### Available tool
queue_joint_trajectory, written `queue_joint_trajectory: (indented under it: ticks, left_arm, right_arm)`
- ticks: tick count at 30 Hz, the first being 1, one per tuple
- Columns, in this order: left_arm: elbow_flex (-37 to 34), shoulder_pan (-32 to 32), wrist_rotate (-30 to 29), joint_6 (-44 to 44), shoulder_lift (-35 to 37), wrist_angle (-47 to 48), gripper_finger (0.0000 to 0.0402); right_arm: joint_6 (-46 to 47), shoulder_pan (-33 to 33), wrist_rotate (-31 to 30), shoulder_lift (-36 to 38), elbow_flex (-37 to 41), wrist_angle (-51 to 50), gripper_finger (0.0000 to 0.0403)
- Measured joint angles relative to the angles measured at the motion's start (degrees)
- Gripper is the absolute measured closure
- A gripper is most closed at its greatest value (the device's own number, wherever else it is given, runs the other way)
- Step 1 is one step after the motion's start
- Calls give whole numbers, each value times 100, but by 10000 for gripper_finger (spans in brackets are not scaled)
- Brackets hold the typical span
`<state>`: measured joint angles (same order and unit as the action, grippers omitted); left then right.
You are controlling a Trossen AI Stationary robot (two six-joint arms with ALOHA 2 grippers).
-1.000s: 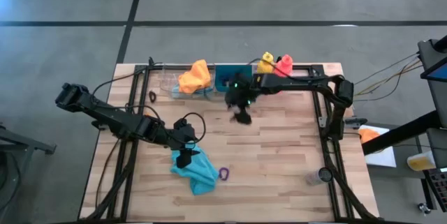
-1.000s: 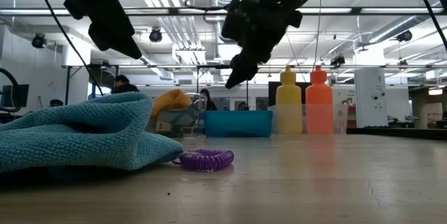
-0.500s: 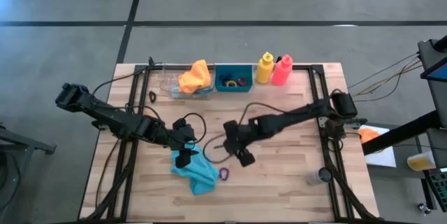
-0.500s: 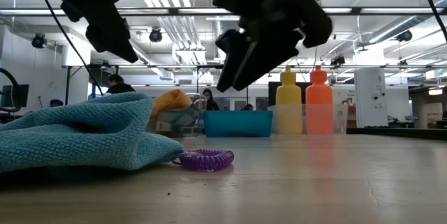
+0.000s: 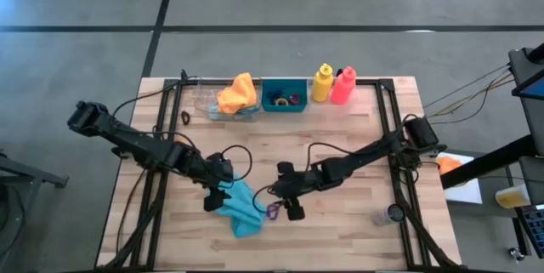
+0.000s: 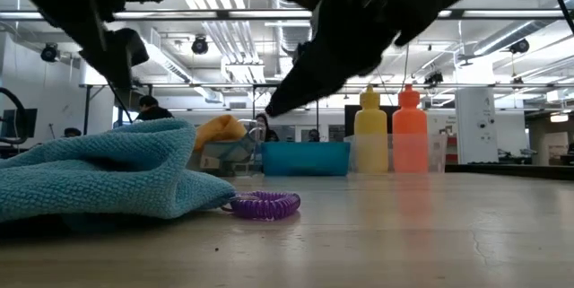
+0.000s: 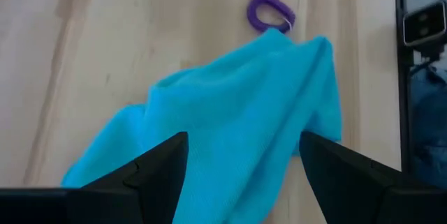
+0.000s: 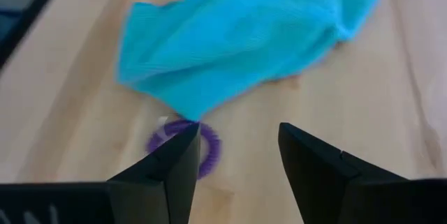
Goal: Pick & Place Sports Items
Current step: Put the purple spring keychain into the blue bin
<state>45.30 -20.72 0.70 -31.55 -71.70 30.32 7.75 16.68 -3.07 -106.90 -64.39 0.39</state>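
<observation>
A teal cloth [image 5: 244, 210] lies crumpled on the wooden table near its front edge, with a purple ring [image 5: 274, 212] on the table at its right edge. My left gripper [image 5: 216, 199] hovers open over the cloth's left part [image 7: 237, 112]. In the left wrist view the fingers stand on either side of the cloth. My right gripper [image 5: 287, 206] hangs open just right of the purple ring [image 8: 183, 147], which shows ahead of its fingers. At the far edge stand a yellow bottle [image 5: 322, 83] and a pink-red bottle [image 5: 343, 86].
An orange cloth [image 5: 237, 94] lies in a clear tray at the far edge, beside a teal bin [image 5: 285, 96] holding small rings. A small dark ring [image 5: 185, 117] lies at the far left and a grey cylinder [image 5: 393, 214] at the near right. Dark frame rails run along both sides.
My right gripper has swung from the teal bin at the far edge toward the near edge and down, ending just right of the purple ring. My left gripper has tipped a little over the teal cloth. The cloth and ring have not moved.
</observation>
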Motion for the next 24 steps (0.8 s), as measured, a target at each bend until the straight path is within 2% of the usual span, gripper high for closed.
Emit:
queue_joint_trajectory:
  ticks: [5,11,13,24]
  left_arm:
    - [0,-165,-1,2,4,20,122]
    - [0,-331,1,147,4,43,122]
    - [0,-347,1,166,4,44,122]
    - [-12,-347,-1,365,8,26,122]
  right_arm:
    - [656,122,-295,-4,382,834,211]
    - [1107,257,-882,-4,591,1075,211]
    - [1211,282,-892,-4,624,1061,211]
    - [765,591,-910,-4,689,1059,211]
